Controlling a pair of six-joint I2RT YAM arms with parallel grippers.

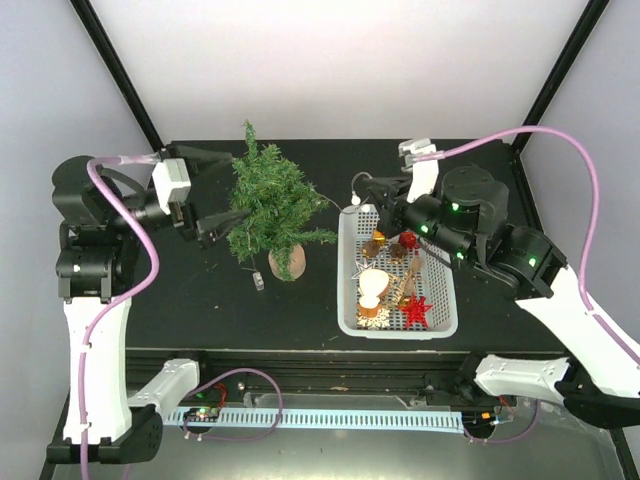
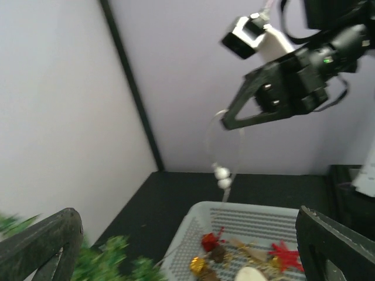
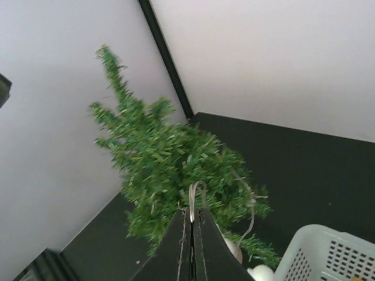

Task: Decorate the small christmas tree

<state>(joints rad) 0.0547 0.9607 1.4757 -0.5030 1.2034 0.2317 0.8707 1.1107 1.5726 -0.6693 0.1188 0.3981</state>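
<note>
Left claw spread beside the tree, right claw pinching a beaded loop above the basket.

The left gripper [image 1: 238, 187] holds its dark fingers spread wide at the left flank of the small christmas tree [image 1: 268, 205]. The tree is a dark green bristly cone on a round brown wooden base, standing on the black table [image 1: 190, 300] just left of the white perforated plastic basket [image 1: 347, 280]. The right gripper [image 3: 192, 212] is pressed together on a thin pale string loop with white beads [image 2: 221, 174], raised over the basket's far end. A red star ornament [image 1: 416, 311] lies inside with other small trinkets.
</note>
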